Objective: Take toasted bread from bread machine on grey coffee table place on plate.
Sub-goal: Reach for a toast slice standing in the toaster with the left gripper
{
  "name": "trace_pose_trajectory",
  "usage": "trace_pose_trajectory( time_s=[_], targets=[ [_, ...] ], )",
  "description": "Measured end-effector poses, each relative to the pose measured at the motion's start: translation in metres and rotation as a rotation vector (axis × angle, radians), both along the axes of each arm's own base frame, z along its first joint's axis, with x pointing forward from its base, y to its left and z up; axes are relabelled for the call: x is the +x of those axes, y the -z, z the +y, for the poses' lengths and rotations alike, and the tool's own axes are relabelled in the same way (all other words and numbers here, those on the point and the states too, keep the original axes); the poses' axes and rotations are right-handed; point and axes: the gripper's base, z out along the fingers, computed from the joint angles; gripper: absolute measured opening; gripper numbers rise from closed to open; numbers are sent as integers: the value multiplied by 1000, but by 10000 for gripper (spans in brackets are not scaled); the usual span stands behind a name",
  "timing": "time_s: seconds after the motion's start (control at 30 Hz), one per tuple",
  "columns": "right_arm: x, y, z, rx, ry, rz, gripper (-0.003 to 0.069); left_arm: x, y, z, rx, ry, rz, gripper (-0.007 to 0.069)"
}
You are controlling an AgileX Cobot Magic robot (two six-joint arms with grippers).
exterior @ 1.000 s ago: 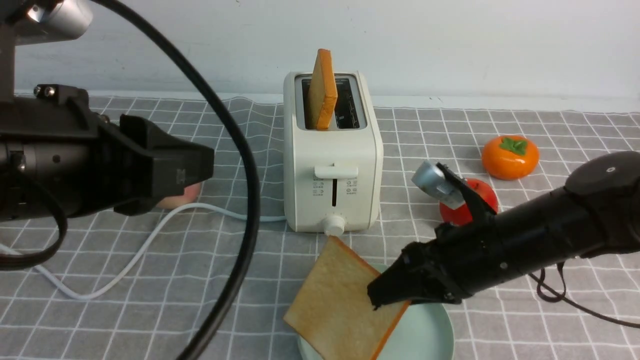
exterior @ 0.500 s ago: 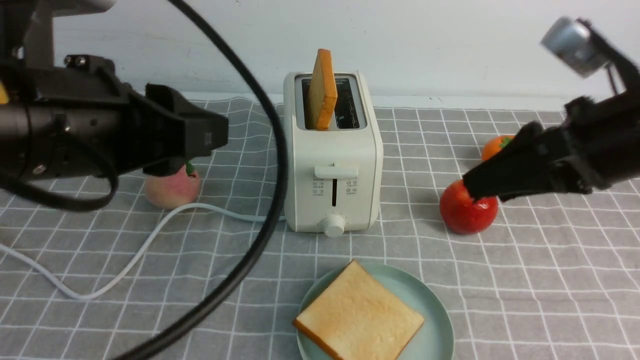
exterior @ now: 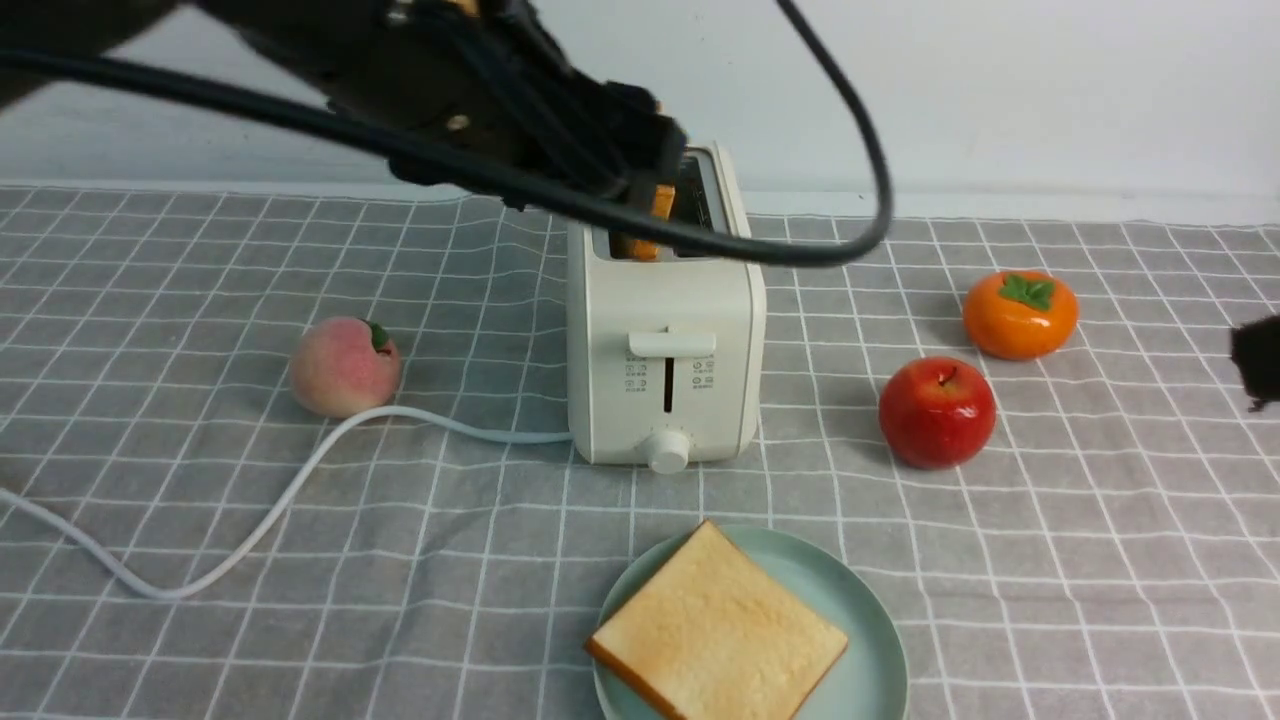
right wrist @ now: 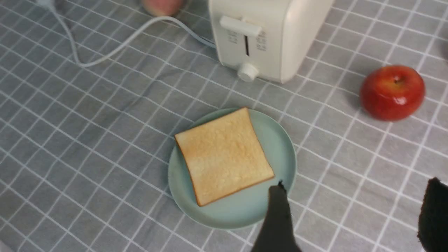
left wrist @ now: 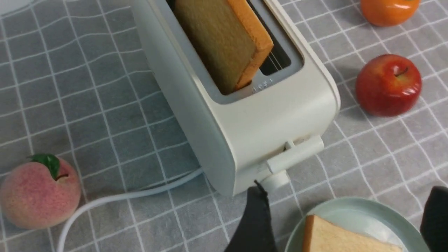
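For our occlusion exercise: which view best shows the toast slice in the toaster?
Left wrist view: the toast slice shows its face and orange crust, standing in the toaster. In the front view the left arm hides nearly all of it. The right wrist view cuts off the toaster's top.

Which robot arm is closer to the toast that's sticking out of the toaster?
Left. The left pincer hangs open short of the toast in the bread machine. The right pincer is far off to the right, beyond the apple.
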Motion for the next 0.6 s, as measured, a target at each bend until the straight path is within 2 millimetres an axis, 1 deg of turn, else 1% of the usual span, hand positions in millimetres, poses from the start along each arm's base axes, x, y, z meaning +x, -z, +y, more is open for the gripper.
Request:
trace_pose_trajectory(
  time_s=[0.07, 0.17, 0.2, 0.23, 0.27, 0.3, 0.37, 0.4, 0.43, 0.6],
  targets=[
    [-9, 5, -4, 4, 62, 15, 505, 16, 6, -20, -7, -93, -5, 583],
    [-17, 18, -7, 10, 100, 33, 505, 33, 8, -36, -18, -151, -39, 583],
    [-19, 18, -7, 13, 103, 29, 505, 36, 9, -37, -20, -156, -40, 583],
    [-22, 28, -8, 19, 116, 39, 505, 45, 14, -44, -24, -166, -44, 583],
    [-24, 32, -8, 21, 120, 42, 505, 51, 18, -47, -25, -170, -46, 583],
    [-27, 36, -8, 22, 122, 44, 505, 55, 23, -50, -18, -171, -46, 583],
    [-28, 42, -8, 22, 125, 51, 505, 60, 27, -53, -17, -171, -53, 583],
    [-31, 49, -9, 22, 127, 59, 505, 69, 35, -55, 0, -171, -67, 583],
    [-33, 51, -9, 22, 128, 62, 505, 73, 40, -55, 9, -173, -73, 583],
    [-36, 57, -9, 21, 130, 68, 505, 95, 57, -53, 14, -174, -113, 583]
  ],
)
